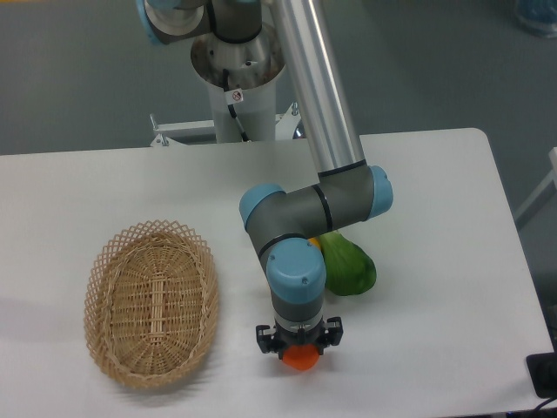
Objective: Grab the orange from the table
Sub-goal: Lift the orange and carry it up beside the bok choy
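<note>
Under the tool (299,346), the orange (301,358) sits gripped.

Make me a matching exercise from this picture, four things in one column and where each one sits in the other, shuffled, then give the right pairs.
Things:
1. small round bright-orange fruit, the orange
2. oval woven wicker basket
3. elongated green fruit
4. black two-finger gripper

Places:
A. left part of the white table
B. directly under the gripper, near the table's front edge
C. beside the arm's grey elbow, right of centre
D. right above the orange

Pairs: 1-B, 2-A, 3-C, 4-D
</note>
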Controlling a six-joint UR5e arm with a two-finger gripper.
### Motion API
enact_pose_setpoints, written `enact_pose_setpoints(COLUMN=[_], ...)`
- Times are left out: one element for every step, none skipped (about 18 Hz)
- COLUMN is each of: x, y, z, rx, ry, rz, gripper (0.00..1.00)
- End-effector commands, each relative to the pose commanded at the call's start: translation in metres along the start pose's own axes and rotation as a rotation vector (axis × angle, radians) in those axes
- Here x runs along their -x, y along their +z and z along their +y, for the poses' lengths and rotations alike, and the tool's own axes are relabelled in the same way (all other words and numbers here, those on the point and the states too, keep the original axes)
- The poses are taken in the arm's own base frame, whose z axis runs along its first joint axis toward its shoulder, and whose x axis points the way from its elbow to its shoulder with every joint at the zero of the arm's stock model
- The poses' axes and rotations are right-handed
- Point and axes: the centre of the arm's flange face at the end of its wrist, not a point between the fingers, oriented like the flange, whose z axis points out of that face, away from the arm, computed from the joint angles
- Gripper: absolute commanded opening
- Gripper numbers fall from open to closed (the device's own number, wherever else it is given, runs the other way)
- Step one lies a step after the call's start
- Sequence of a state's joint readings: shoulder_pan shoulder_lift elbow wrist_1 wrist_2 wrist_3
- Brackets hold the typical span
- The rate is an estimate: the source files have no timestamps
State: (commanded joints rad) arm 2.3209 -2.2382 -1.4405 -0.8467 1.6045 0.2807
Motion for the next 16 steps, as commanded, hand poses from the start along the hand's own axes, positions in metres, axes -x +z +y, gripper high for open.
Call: enact_pose_setpoints(x=[0.002, 0.004, 0.006, 0.014, 0.023, 0.027, 0.037, 0.047, 0.059, 0.067, 0.073, 0.085, 0.091, 0.097, 0.102, 0.104], y=[-0.013, -0.026, -0.044, -0.066, -0.086, -0.097, -0.108, -0.126, -0.148, -0.157, -0.165, -0.18, -0.192, -0.197, -0.199, -0.203], z=[-0.003, -0.004, -0.003, -0.003, -0.002, 0.0, 0.002, 0.006, 0.011, 0.017, 0.022, 0.03, 0.034, 0.037, 0.041, 0.044], rx=[-0.02, -0.033, -0.049, -0.074, -0.096, -0.1, -0.099, -0.095, -0.095, -0.084, -0.074, -0.065, -0.069, -0.061, -0.052, -0.043], ry=[0.01, 0.032, 0.078, 0.112, 0.142, 0.159, 0.165, 0.19, 0.23, 0.242, 0.256, 0.295, 0.323, 0.342, 0.359, 0.383], rz=[-0.009, -0.014, -0.021, -0.037, -0.055, -0.061, -0.065, -0.072, -0.079, -0.079, -0.078, -0.081, -0.082, -0.081, -0.08, -0.075], gripper=[0.66, 0.66, 0.64, 0.64, 0.64, 0.64, 0.63, 0.62, 0.62, 0.62, 0.62, 0.62, 0.62, 0.62, 0.62, 0.62])
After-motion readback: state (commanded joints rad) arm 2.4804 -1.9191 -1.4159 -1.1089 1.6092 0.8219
